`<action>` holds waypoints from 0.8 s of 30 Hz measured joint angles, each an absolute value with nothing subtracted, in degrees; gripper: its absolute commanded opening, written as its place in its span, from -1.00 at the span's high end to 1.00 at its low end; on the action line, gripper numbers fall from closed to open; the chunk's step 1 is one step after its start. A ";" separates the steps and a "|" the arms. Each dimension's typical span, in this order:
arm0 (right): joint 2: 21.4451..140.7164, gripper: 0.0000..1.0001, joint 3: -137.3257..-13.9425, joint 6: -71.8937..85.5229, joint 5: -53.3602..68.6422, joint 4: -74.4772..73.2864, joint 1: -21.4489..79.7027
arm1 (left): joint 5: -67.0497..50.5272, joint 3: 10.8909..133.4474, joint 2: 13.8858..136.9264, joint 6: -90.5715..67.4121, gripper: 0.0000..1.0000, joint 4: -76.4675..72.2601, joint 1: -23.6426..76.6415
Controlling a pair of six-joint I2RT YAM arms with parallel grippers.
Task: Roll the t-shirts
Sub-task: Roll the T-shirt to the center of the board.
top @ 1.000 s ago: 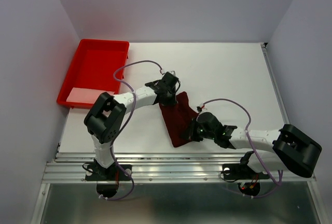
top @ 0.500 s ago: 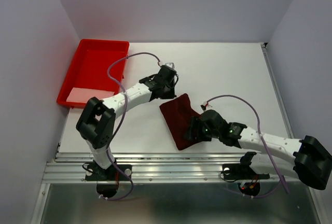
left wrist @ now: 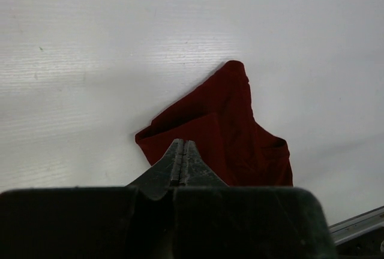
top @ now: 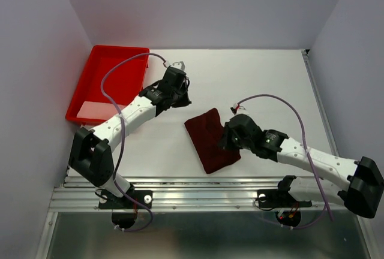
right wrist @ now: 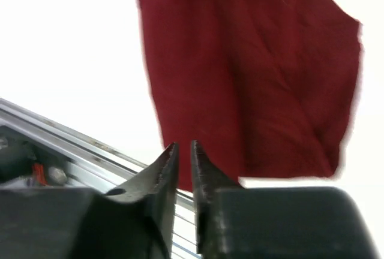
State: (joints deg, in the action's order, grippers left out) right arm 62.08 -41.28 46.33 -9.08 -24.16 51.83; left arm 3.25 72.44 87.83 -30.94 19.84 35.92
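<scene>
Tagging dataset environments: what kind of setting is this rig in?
Looks like a lab test cell, not a home: a white table boxed in by plain grey walls, two arms bolted to a metal rail at its near edge, and only a maroon t-shirt and a red tray as props.

No legible text, label, brand, number or sign appears in any view, on the cloth, the tray, the arms or the table.

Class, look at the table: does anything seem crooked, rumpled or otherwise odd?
Yes. The maroon t-shirt lies folded but skewed, at a slant to the table's edges, with creases and one corner poking out. Neither the left gripper nor the right gripper holds it. The red tray looks normal.
</scene>
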 measured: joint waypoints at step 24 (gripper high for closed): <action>90.94 0.87 -49.12 46.09 -15.49 -10.11 51.33 | 3.18 60.03 77.91 -32.23 1.00 22.61 29.87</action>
State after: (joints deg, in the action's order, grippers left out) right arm 90.94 -49.12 46.09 -15.49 -10.11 51.33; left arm 3.18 60.03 77.91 -32.23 22.61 29.87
